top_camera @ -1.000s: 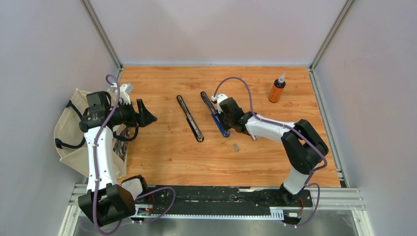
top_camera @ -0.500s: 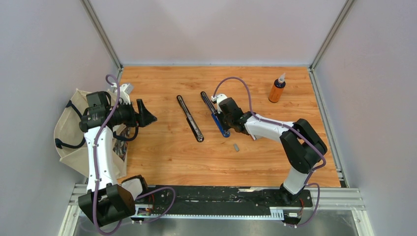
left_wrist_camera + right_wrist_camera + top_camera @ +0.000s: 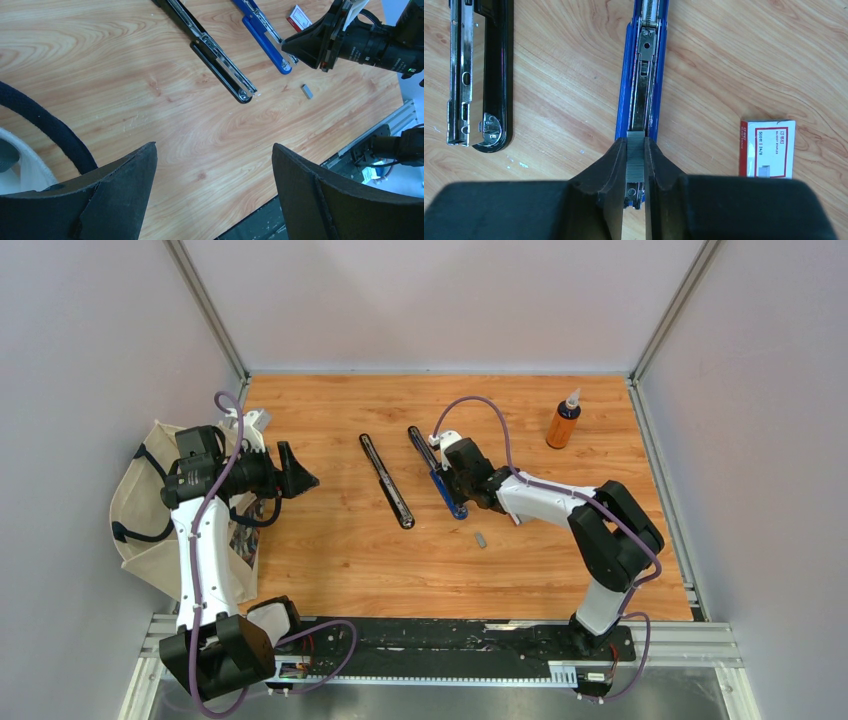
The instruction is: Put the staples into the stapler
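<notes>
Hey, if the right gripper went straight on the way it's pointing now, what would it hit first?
Most likely the blue stapler: the right gripper, shut on the staple strip, points down at its open magazine, so the strip would touch there first. The gap between them is unclear.

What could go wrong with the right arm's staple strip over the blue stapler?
1. The staple strip, pinched in the right fingers over the blue stapler front end, may perch on the channel walls instead of seating if released skewed.
2. Nothing braces the stapler, so the opening fingers could nudge it.
3. A loose strip lies nearby; a low retreat might sweep it away.
</notes>
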